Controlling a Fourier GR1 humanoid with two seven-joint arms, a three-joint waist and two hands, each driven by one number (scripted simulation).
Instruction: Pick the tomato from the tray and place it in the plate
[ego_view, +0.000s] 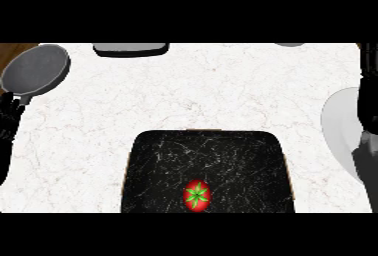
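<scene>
Item: tomato (196, 195) lay untouched near edge of black tray (155, 150), centre-near; plate (341, 125) at right edge w/ right hand (367, 90) over it, fingers' state unreadable; left hand (7, 117) at left edge, open, empty; step judged pre-grasp, next move: reach to tomato.

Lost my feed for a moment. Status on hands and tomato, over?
Left hand open, resting at left edge. Right hand at right edge over plate, fingers unclear. Tomato on tray, unheld. Nothing between tomato and plate.
</scene>
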